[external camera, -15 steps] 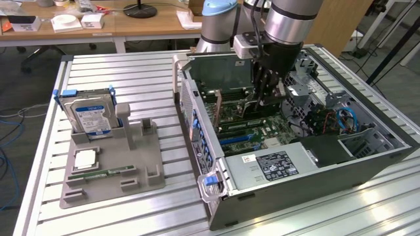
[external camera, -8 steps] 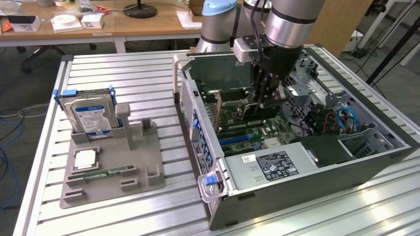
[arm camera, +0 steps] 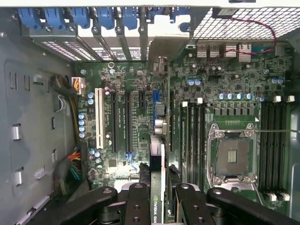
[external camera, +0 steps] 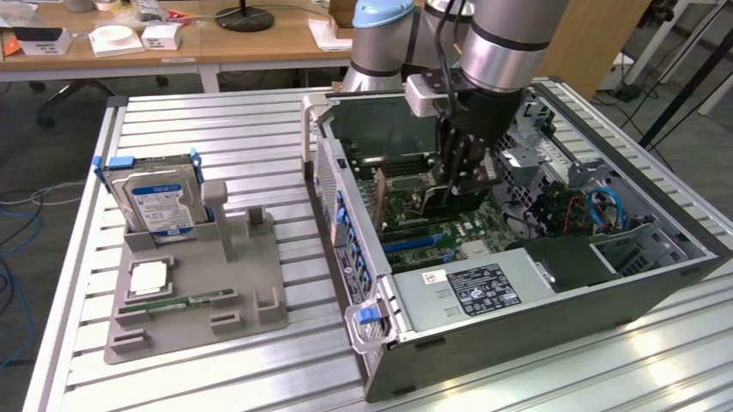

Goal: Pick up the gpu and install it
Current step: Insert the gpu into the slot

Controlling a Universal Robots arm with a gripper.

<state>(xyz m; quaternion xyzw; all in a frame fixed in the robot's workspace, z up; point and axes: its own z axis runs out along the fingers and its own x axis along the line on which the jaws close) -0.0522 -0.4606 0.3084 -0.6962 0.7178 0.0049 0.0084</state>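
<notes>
My gripper [external camera: 463, 178] reaches down into the open computer case [external camera: 641, 283], above the motherboard [external camera: 441, 232]. In the wrist view the gripper [arm camera: 157, 208] is opening around the gpu [arm camera: 157, 164]. The gpu is a thin black card seen edge-on, with a green logo near the black fingers [arm camera: 137, 202]. Its silver bracket [arm camera: 159, 52] points toward the blue slot latches [arm camera: 101, 18] at the case's rear wall. The card is over the black expansion slots [arm camera: 127, 119] beside the memory slots [arm camera: 192, 136]. Whether it touches a slot I cannot tell.
On the exterior view's left, a grey fixture tray [external camera: 201, 300] holds a hard drive [external camera: 160, 206] in a blue caddy, a small chip [external camera: 149, 277] and a green memory stick [external camera: 178, 300]. Inside the case are a CPU socket [arm camera: 232, 157], cable bundles [arm camera: 70, 171] and drive cages [external camera: 550, 163].
</notes>
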